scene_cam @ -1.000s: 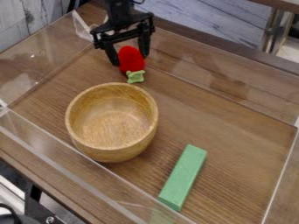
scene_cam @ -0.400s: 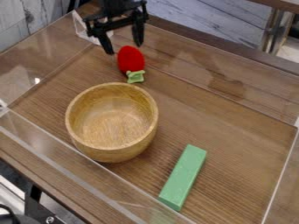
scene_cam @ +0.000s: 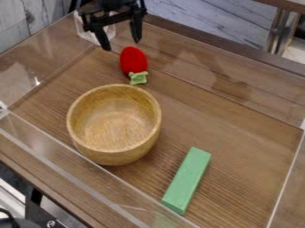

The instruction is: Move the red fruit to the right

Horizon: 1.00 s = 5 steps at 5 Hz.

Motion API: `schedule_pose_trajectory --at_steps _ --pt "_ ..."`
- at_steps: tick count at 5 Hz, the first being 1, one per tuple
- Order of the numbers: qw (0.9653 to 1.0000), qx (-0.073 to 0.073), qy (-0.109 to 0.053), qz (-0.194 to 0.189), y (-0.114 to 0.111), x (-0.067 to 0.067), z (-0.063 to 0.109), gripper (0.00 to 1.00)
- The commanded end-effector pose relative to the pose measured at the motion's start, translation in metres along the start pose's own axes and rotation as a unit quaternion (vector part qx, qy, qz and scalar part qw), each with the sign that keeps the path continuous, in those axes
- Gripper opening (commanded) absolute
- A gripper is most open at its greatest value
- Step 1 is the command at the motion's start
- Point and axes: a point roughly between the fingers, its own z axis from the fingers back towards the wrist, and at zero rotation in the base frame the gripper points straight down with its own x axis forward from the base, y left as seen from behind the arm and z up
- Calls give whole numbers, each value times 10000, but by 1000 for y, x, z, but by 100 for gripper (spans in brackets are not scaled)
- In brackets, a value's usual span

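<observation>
One red fruit (scene_cam: 132, 60), one bowl (scene_cam: 113, 123), one block (scene_cam: 186, 179)

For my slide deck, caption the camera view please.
Open tool above the red fruit, behind a wooden bowl and green block.

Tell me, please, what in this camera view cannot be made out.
- Gripper: jaws open above the red fruit; the arm above it is cut off by the top edge.
- Red fruit: its far side and underside are hidden by its own body.
- Wooden bowl: far outer wall hidden by its rim.
- Green block: underside hidden.
</observation>
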Motion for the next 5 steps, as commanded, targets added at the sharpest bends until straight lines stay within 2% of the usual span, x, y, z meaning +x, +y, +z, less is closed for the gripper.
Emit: schedule_pose_trajectory --at_steps 1,3,4,5 --pt "9990 -64 -280 -352 -16 -11 12 100" --pt "9980 -70 -167 -604 -26 -15 -8 100" --pt "9964 -72 -127 -840 -30 -14 -16 100" --pt "9946 -135 -59 -1028 -34 -13 -15 100"
